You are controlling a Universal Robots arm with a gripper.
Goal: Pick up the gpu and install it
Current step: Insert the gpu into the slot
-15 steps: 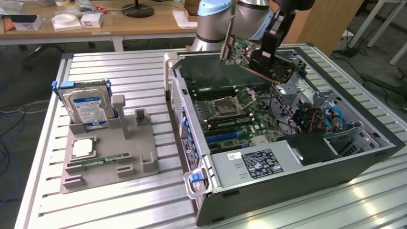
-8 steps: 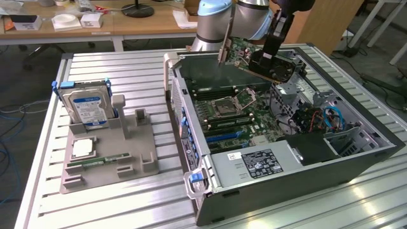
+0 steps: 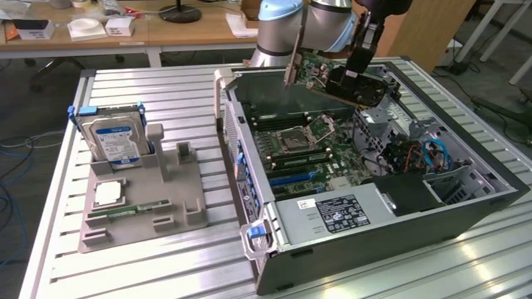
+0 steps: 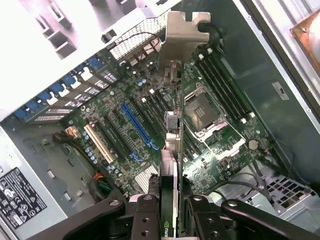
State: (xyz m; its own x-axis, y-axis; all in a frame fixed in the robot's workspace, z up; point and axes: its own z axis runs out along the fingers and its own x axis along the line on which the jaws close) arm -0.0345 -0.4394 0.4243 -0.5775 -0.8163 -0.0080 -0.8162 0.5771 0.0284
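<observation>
The arm (image 3: 287, 18) leans over the open metal computer case (image 3: 465, 205), its gripper (image 3: 352, 73) clamped on the gpu (image 3: 314, 68). The thin flat card hangs tilted in the air above the green motherboard (image 4: 125, 125), its silvery bracket (image 4: 182, 35) at the high end.

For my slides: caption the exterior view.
End effector holds the gpu above the open computer case; hard drive stands in its holder.
</observation>
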